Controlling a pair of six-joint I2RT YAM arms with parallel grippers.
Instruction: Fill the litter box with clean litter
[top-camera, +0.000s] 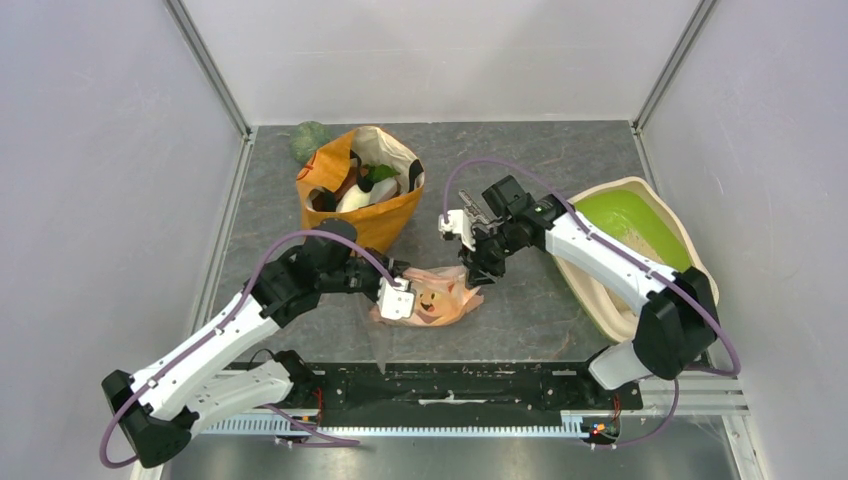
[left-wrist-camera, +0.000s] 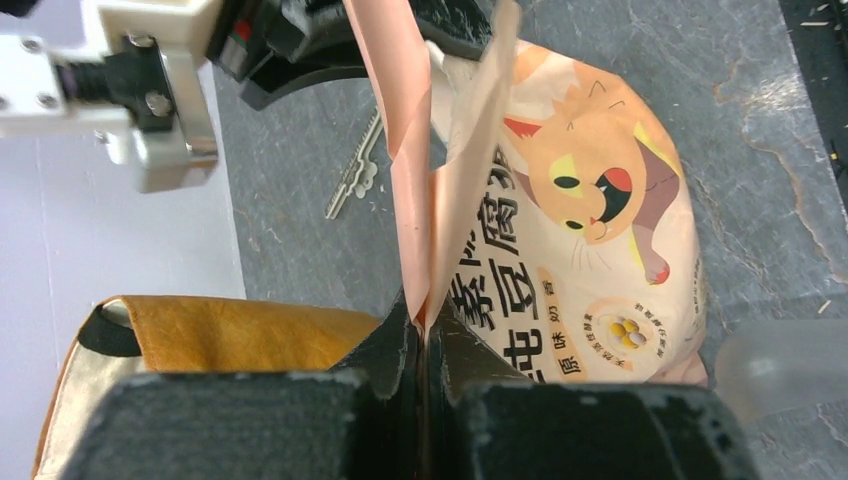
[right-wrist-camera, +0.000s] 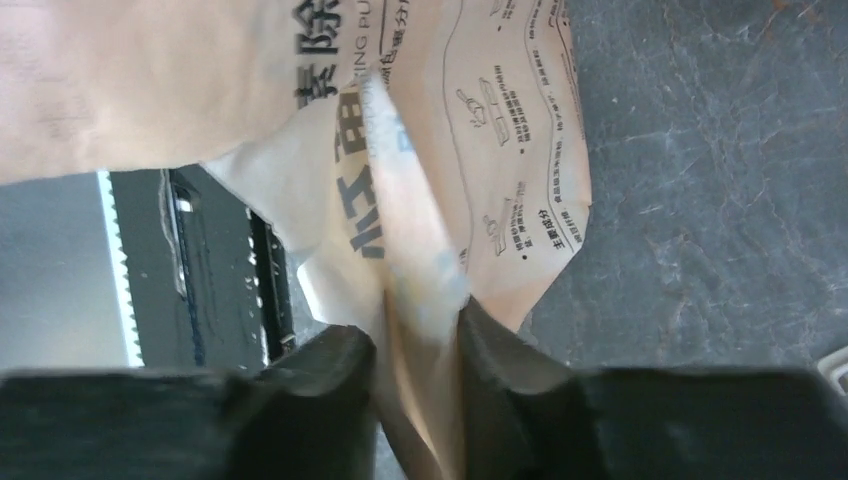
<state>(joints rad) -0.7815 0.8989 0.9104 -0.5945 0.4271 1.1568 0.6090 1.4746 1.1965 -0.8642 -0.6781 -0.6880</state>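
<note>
Progress looks slight: litter bag (top-camera: 445, 297) is held up mid-frame, left gripper (left-wrist-camera: 425, 325) clamped on its top edge, right gripper (right-wrist-camera: 420, 325) straddling a fold, whether pinched I cannot tell. At right the litter box (top-camera: 620, 215) holds only thin clean litter (top-camera: 655, 250); pouring remains.

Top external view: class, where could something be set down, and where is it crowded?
Back strip between orange paper shopping bag and cream plastic litter box; near patch between peach printed pouch and that box. Crowded around the pouch.
</note>
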